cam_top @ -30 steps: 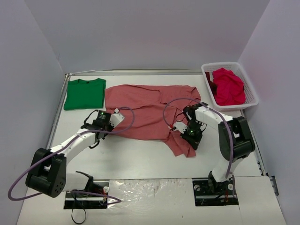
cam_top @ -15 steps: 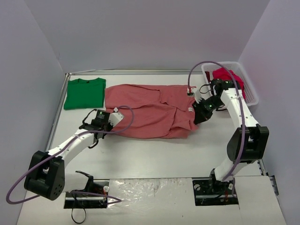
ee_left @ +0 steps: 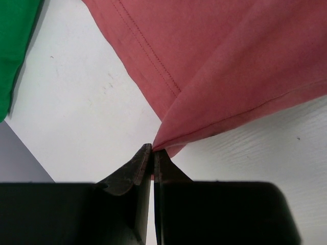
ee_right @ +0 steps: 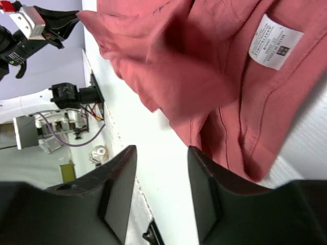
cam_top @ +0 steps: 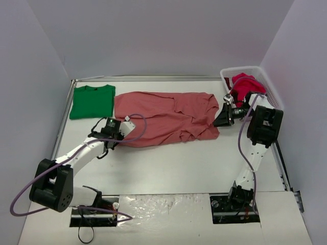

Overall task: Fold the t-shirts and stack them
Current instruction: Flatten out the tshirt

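Pinching pink tee (ee_left: 230, 61) corner, L gripper (ee_left: 152, 152) shut; R gripper (ee_right: 161, 149) open, empty. Rec: R grips collar edge low, folds square.

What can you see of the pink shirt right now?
The pink shirt is soft salmon cloth, lying rumpled on the table, its right part folded over, with a white label showing by the neckline. The left gripper pinches its near left corner. The right gripper is open beside its right edge, holding nothing.

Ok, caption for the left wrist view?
Left end effector pinches salmon t-shirt by a corner; green t-shirt at left.
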`<control>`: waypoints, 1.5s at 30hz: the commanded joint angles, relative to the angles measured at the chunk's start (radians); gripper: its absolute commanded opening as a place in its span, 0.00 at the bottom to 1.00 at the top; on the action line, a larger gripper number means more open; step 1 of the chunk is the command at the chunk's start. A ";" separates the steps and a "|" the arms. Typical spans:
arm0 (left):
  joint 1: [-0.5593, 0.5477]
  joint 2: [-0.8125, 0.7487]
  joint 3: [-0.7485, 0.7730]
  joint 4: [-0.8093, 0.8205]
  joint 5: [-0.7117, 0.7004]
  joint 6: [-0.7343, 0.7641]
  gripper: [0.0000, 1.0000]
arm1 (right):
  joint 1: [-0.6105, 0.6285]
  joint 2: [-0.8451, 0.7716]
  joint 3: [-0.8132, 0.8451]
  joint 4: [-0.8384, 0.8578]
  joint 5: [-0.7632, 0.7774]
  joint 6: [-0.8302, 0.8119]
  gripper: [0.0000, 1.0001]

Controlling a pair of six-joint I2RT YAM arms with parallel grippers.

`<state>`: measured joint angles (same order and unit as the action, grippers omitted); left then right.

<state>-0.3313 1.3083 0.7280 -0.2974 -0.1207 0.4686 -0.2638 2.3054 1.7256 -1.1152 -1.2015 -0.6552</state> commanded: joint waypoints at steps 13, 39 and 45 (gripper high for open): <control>0.009 0.014 0.017 -0.009 -0.034 0.005 0.02 | 0.115 -0.362 -0.082 -0.060 0.287 -0.325 0.55; 0.136 -0.087 -0.015 -0.009 0.059 -0.007 0.02 | 0.339 -0.558 -0.549 0.920 0.704 -0.391 0.41; 0.140 -0.080 -0.013 -0.008 0.058 -0.007 0.02 | 0.408 -0.558 -0.595 0.919 0.744 -0.423 0.43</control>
<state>-0.2050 1.2263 0.7067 -0.3004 -0.0593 0.4675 0.1238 1.7546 1.1564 -0.1860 -0.4831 -1.0454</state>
